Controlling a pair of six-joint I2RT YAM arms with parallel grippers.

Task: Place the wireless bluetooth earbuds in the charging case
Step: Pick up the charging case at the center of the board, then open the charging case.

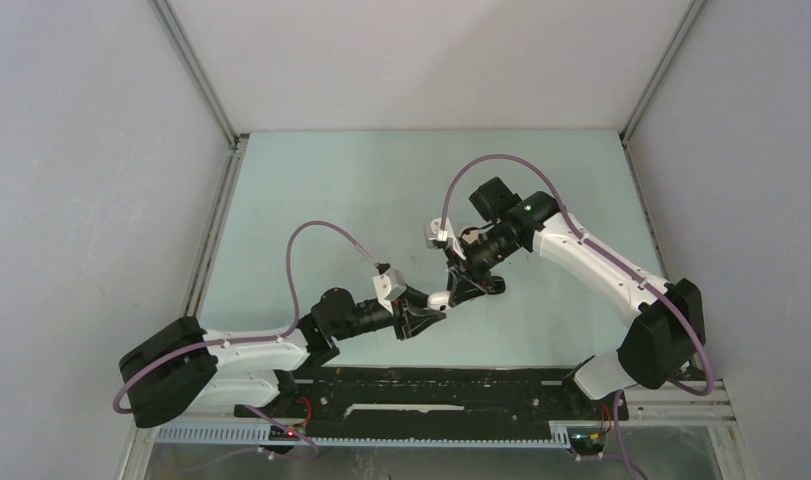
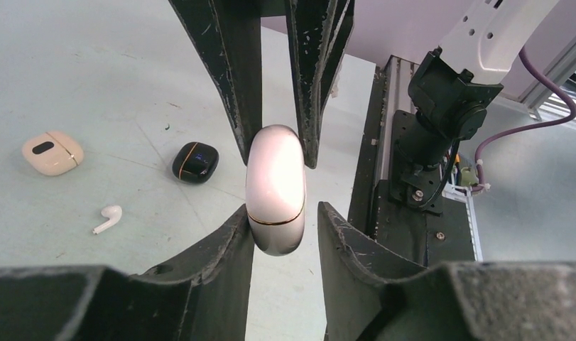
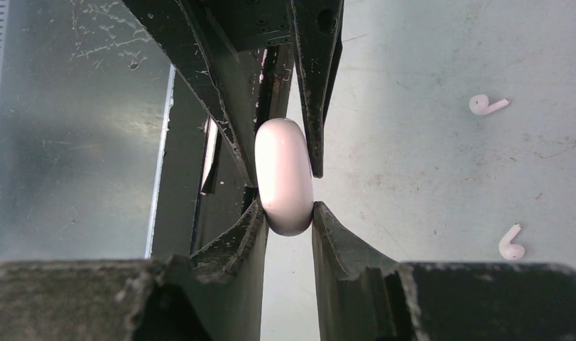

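A closed white charging case (image 2: 275, 188) with a thin gold seam hangs above the table between both grippers. My right gripper (image 3: 290, 209) is shut on one end of the case (image 3: 285, 174), both fingers pressing it. My left gripper (image 2: 283, 213) straddles the other end: its left finger touches the shell, and a gap shows at its right finger. From above, the two grippers meet at the case (image 1: 440, 298). One white earbud (image 2: 109, 218) lies on the table in the left wrist view. Two white earbuds (image 3: 487, 105) (image 3: 512, 245) lie on the table in the right wrist view.
A closed beige case (image 2: 52, 152) and a closed black case (image 2: 195, 161) sit on the pale green table (image 1: 381, 180) right of centre. The black base rail (image 1: 431, 390) runs along the near edge, and grey walls enclose the workspace.
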